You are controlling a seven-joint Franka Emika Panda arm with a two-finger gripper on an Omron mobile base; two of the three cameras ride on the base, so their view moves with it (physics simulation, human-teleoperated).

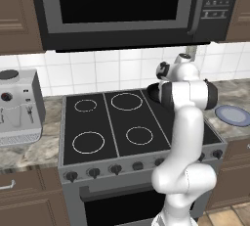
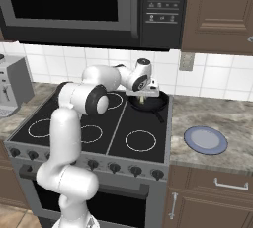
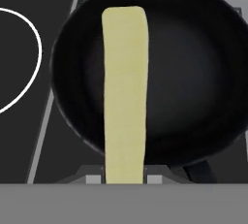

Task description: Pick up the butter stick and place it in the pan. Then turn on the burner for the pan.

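Gripper closed on the butter stick, a smooth pale yellow bar. It hangs over the round, matte black pan. The pan's handle is cut off at the hand view's lower edge; fingertips visible on either side of the bar.

Two base views flank the stove, hand view close above pan
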